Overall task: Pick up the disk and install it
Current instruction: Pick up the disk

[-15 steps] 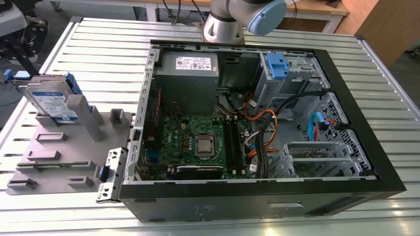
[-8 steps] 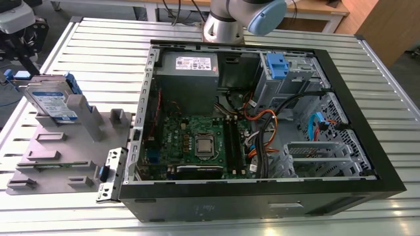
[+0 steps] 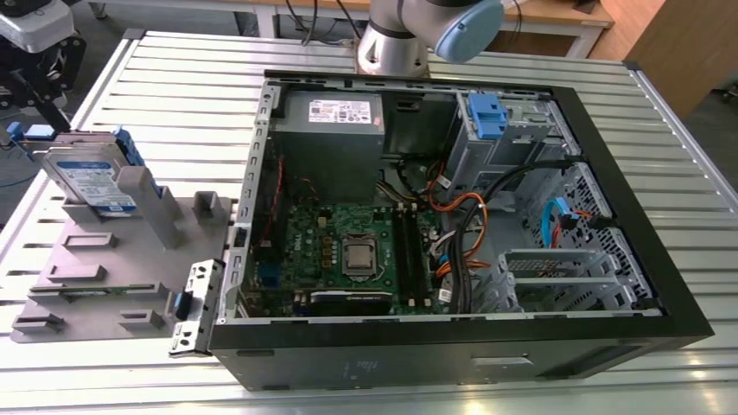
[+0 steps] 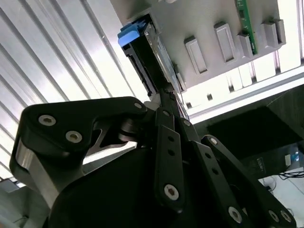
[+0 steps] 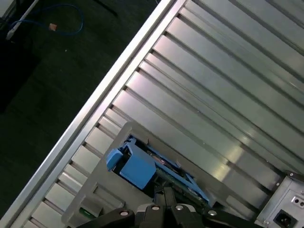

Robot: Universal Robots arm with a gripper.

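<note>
Gripper (image 4: 164, 96): I've got it right at the top edge of the disk (image 3: 83, 177), lined up with it edge-on in the second wrist view. It's fully shut; honestly can't tell if it's got hold.
Disk: standing on edge in a slot of the grey holder (image 3: 138, 259), blue bracket around it.
Holder: flat on the slatted metal surface (image 3: 173, 78), just beside the open PC case (image 3: 461, 367), on the exterior view's left.

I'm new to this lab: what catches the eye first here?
The open computer case dominates the exterior view, its green motherboard bare. At that view's left, the blue-framed disk stands on edge in a grey fixture, the gripper close by it.
</note>
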